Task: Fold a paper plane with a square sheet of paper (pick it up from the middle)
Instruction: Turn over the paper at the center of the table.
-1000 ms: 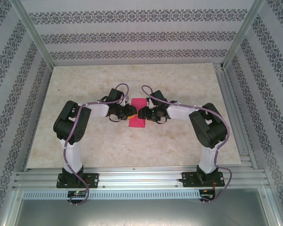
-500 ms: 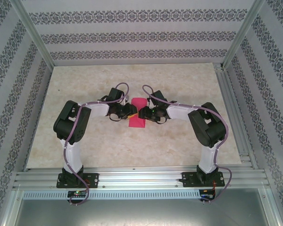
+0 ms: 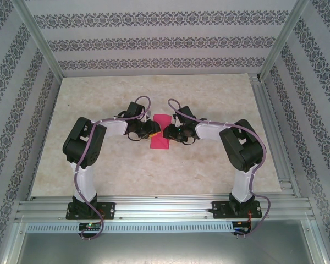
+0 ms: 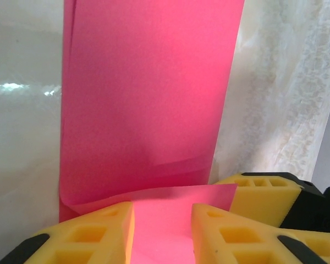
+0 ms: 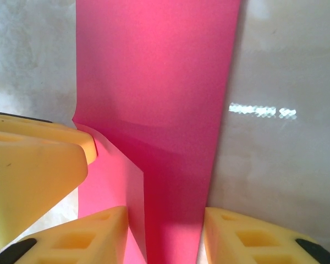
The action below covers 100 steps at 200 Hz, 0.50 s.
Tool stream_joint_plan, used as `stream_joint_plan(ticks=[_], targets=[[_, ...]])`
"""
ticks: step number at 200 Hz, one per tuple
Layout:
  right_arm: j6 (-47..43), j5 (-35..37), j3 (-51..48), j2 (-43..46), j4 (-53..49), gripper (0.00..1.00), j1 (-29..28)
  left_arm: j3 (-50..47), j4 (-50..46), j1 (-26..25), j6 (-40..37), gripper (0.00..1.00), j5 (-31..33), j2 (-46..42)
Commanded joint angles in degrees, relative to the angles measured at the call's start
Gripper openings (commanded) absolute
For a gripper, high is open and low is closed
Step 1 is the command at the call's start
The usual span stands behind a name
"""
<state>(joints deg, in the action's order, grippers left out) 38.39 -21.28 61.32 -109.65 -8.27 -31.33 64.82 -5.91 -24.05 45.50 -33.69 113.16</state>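
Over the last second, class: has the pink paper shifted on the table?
No. The square sheet of paper keeps the same place on the table, judged against its far edge in the top view.

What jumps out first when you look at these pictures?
The bright pink paper jumps out first, a narrow folded strip lying in the middle of the pale marbled table. Next come the two black-and-white arms reaching in from both sides, with the yellow-fingered left pincer and right pincer meeting at the paper's edges. Close up, a corner of the paper curls up by the left pincer.
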Motion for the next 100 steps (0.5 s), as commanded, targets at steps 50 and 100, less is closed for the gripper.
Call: stream_joint_plan(ticks=[50,100], targets=[[1.34,-3.81,-0.80,-2.94,7.34,0.26,-0.66,1.25,-1.47,-0.01,0.30,0.34,1.35,1.87],[1.32,-3.54,-1.09,-2.52,7.55,0.23,-0.42,1.51,-1.47,0.01,0.48,0.34,1.17,1.50]])
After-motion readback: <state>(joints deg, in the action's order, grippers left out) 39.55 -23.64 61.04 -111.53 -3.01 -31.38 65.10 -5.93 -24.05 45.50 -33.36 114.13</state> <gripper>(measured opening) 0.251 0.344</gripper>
